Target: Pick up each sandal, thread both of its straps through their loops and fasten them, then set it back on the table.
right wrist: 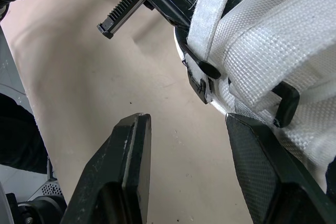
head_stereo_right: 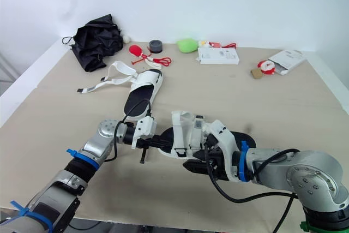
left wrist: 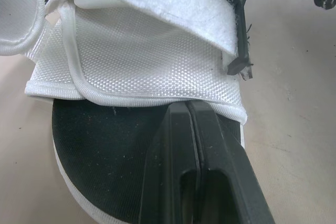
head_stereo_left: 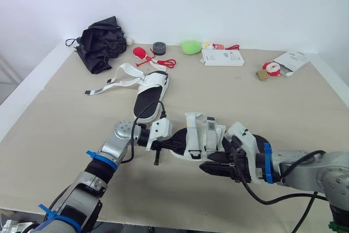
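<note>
Beige table [head_stereo_left: 54, 107] against a white wall. Near sandal [head_stereo_left: 199, 140] lies at the front centre, between the two arms, white straps [left wrist: 152, 51] folded over its black footbed [left wrist: 105, 150]. Left gripper [left wrist: 191, 111] – fingers closed tip to tip, lying on the footbed just below the front strap; a pinch on the sole cannot be confirmed. Right gripper [right wrist: 186, 124] – fingers part open, nothing held, one finger just beside the strapped side. Second sandal [head_stereo_left: 151, 92] sits farther back, its straps [head_stereo_left: 112, 83] trailing loose. Black umbrella [head_stereo_left: 100, 45], green object [head_stereo_left: 190, 47] and white box [head_stereo_left: 222, 57] line the far edge.
</note>
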